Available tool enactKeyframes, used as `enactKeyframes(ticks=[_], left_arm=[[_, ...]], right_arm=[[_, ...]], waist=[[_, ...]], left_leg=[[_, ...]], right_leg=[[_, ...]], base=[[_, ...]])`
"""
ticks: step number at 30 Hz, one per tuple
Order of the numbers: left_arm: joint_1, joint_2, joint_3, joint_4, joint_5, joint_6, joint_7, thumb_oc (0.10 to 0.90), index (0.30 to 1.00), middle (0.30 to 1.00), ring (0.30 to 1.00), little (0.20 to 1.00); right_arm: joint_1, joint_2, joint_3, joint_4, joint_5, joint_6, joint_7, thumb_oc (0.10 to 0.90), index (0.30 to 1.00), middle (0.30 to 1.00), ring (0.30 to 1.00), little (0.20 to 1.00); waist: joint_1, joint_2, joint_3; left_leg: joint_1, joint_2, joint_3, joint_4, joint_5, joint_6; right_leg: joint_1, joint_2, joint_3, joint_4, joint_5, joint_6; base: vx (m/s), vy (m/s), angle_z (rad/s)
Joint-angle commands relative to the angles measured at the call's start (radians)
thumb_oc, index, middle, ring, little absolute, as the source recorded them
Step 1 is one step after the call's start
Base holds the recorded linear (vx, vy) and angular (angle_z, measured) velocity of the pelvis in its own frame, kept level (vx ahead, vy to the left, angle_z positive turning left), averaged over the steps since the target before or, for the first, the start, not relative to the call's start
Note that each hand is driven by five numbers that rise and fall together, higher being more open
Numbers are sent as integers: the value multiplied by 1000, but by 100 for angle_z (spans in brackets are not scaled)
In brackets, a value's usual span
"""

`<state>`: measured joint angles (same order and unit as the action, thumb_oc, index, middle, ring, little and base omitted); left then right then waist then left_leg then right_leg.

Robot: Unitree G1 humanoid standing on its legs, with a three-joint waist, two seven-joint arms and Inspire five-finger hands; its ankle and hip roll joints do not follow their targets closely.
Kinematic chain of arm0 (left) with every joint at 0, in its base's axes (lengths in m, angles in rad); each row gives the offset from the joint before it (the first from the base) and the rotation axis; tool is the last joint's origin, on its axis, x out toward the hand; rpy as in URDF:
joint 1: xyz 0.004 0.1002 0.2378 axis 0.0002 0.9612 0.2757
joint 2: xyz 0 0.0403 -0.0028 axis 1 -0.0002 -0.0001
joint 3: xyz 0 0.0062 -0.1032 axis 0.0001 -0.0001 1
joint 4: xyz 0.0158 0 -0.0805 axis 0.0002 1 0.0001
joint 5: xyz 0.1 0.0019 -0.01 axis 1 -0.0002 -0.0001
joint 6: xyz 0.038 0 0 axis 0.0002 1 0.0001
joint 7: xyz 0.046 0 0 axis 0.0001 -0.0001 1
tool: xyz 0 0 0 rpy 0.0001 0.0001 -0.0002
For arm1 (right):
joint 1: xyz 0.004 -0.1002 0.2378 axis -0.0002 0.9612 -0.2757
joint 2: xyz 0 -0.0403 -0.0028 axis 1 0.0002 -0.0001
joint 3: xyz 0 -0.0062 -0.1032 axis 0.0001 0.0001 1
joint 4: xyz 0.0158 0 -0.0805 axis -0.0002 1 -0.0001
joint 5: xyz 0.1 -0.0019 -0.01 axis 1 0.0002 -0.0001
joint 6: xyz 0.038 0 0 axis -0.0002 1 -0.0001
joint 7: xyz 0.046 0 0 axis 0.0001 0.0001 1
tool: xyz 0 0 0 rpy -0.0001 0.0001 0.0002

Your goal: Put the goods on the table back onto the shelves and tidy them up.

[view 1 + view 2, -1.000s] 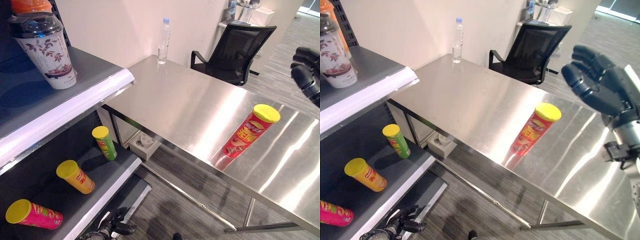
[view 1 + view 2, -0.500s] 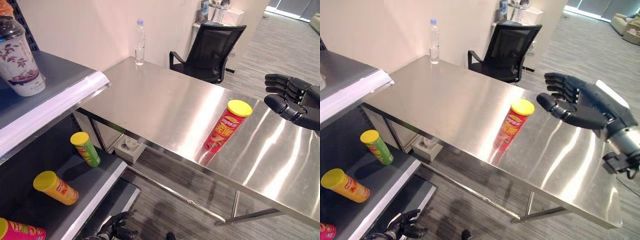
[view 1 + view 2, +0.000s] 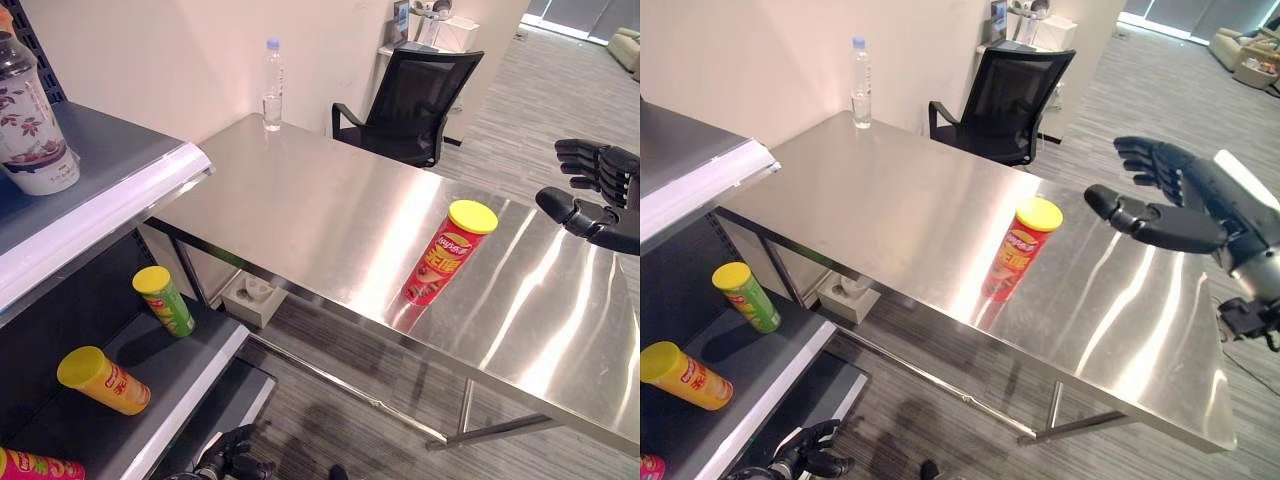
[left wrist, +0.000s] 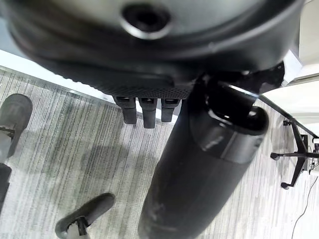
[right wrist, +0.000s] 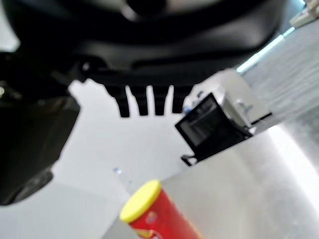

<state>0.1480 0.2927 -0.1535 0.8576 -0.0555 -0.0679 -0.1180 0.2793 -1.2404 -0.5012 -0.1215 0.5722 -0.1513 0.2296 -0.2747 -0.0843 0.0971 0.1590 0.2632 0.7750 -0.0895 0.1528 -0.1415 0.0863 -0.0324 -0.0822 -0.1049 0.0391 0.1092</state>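
The right hand (image 3: 1175, 205) hangs in the air above the steel table (image 3: 890, 215), fingers straight and spread, thumb held away from them, palm turned toward the red chip can (image 3: 1018, 250). It grips nothing. Bare metal lies between the thumb tip and the can, so the two are near but apart. The table's front edge runs just beyond the can on the side away from the wall, and past that edge the floor drops away. Behind the hand, toward the wall, the tabletop stays bare up to a black office chair (image 3: 1002, 90) and a clear water bottle (image 3: 860, 83) at the far corner, both well apart from the hand.

The can stands upright close to the front edge, a tall red tube with a yellow lid and yellow-and-white print on its side. In the right wrist view it shows past the fingers (image 5: 147, 102), lid uppermost.

Well to the far side of the can from the hand stand the shelves (image 3: 130, 195). A tall patterned cup (image 3: 30, 125) stands on the upper board; on the lower board lie a green can (image 3: 165, 300), a yellow can (image 3: 105, 380) and a pink can (image 3: 35, 465).

The left hand (image 4: 144, 107) hangs low over the carpet, fingers straight and holding nothing.
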Motion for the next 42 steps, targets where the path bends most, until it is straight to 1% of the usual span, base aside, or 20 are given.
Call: enactKeyframes(ticks=[1, 5, 6, 7, 10, 11, 12, 13, 18, 19, 24, 33, 42], left_arm=[[-65, 23, 1, -25, 16, -74, -1, 800, 900, 900, 900, 900], [-72, 22, -8, -25, 18, -73, -3, 800, 900, 900, 900, 900], [-71, 20, -16, -33, 21, -71, -8, 800, 900, 900, 900, 900], [-75, 19, -21, -31, 20, -72, -8, 800, 900, 900, 900, 900], [-79, 20, -29, -33, 21, -74, -8, 800, 900, 900, 900, 900], [-81, 22, -29, -38, 19, -74, -10, 800, 900, 900, 900, 900], [-82, 25, -26, -42, 19, -74, -13, 800, 900, 900, 900, 900], [-82, 26, -26, -44, 17, -75, -15, 800, 900, 900, 900, 900], [-80, 21, -30, -45, 18, -75, -16, 800, 900, 900, 900, 900], [-78, 19, -34, -49, 17, -75, -20, 800, 900, 900, 900, 900], [-89, 15, -44, -49, 21, -76, -20, 800, 900, 900, 900, 900], [-92, 19, -51, -46, 26, -79, -17, 800, 900, 900, 900, 900], [-94, 18, -49, -41, 25, -77, -15, 800, 900, 900, 900, 900]], right_arm=[[-76, -49, -162, 45, 26, -76, -59, 800, 900, 900, 900, 900], [-92, -41, -140, 49, 43, -74, -50, 800, 900, 900, 900, 900], [-92, -55, -117, 72, -12, -61, -53, 800, 900, 900, 900, 900], [-91, -71, -110, 85, -24, -65, -52, 800, 900, 900, 900, 900], [-77, -82, -103, 89, -34, -68, -44, 800, 900, 900, 900, 900], [-55, -89, -113, 86, -45, -66, -37, 800, 900, 900, 900, 900], [14, -108, -155, 79, -58, -58, -17, 800, 900, 900, 900, 900], [49, -108, -184, 64, -45, -57, -3, 800, 900, 900, 900, 900], [47, -102, -177, 53, -21, -56, 9, 800, 900, 900, 900, 900], [32, -102, -145, 47, -33, -49, 17, 800, 900, 900, 900, 900], [22, -128, -97, 50, -80, -51, 26, 800, 900, 900, 900, 900], [63, -150, -113, 44, -151, -49, 22, 800, 900, 900, 900, 900], [72, -151, -124, 46, -192, -46, 8, 800, 900, 900, 900, 900]], waist=[[72, -26, -6], [79, -22, -6], [86, -20, -4], [89, -20, -2], [95, -19, 2], [96, -20, 4], [92, -24, 6], [89, -24, 6], [93, -23, 9], [99, -24, 10], [99, -26, 12], [107, -26, 18], [113, -28, 20]], left_leg=[[35, 54, -72, 10, -27, -78], [25, 53, -93, 8, -26, -78], [20, 53, -105, 8, -24, -79], [17, 54, -112, 7, -23, -80], [9, 54, -124, 8, -21, -81], [4, 55, -131, 8, -19, -82], [-4, 57, -140, 8, -14, -85], [-6, 58, -144, 9, -14, -86], [-2, 60, -145, 9, -14, -87], [2, 61, -146, 10, -14, -87], [2, 62, -148, 9, -14, -88], [-6, 65, -164, 8, -13, -89], [-12, 64, -175, 9, -14, -89]], right_leg=[[-21, -37, -150, 18, -55, 83], [-16, -37, -167, 18, -59, 80], [-10, -36, -180, 18, -62, 77], [-8, -37, -184, 18, -64, 75], [-3, -37, -194, 18, -67, 73], [-2, -36, -198, 18, -69, 72], [0, -35, -206, 18, -74, 69], [1, -34, -209, 18, -76, 68], [6, -32, -212, 18, -80, 65], [9, -30, -211, 18, -82, 62], [11, -28, -215, 18, -82, 60], [14, -26, -227, 18, -87, 57], [18, -25, -234, 18, -91, 54]], base=[[21, 3, 12], [21, -7, 29], [33, -14, 19], [40, -16, 15], [24, -16, 15], [45, -38, 20], [49, -43, 21], [40, -33, 24], [7, -5, 6], [0, 0, 0], [0, 0, 0], [1, 0, 0], [4, 0, 1]])
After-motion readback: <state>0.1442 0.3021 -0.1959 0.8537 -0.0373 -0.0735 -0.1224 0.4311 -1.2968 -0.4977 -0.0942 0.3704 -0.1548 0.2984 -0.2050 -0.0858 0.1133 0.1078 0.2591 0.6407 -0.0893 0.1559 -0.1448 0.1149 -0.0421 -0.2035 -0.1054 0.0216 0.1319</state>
